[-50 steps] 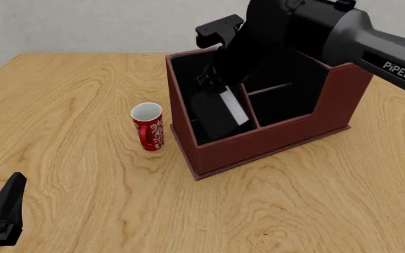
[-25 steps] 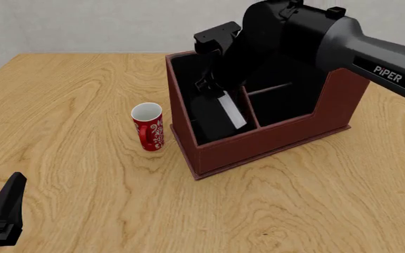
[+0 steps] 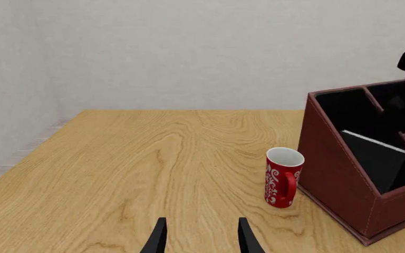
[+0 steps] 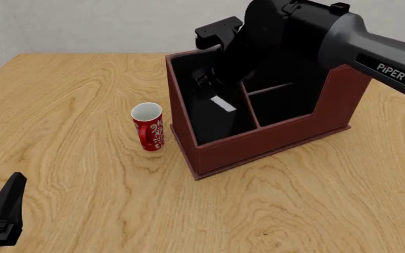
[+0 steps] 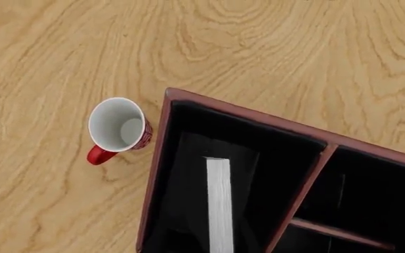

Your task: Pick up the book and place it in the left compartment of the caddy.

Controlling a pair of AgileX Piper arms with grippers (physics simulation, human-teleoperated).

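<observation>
One book (image 5: pixel 219 203) now leans lower inside the caddy's (image 4: pixel 259 145) left compartment (image 5: pixel 188 158), seemingly released; right gripper's opening can't be told.

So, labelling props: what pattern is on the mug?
Red mug with white swirls, white inside; clearest in the left wrist view.

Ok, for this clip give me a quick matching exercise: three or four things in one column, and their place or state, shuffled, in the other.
Things:
1. book
2. red mug
3. left gripper
4. right arm

Places or states:
A. low over bare table, fingers apart, holding nothing
B. reaching in over the caddy from above
C. standing on the table just outside the caddy's left wall
D. inside the left compartment, white page edge up

Pairs: 1-D, 2-C, 3-A, 4-B
</observation>
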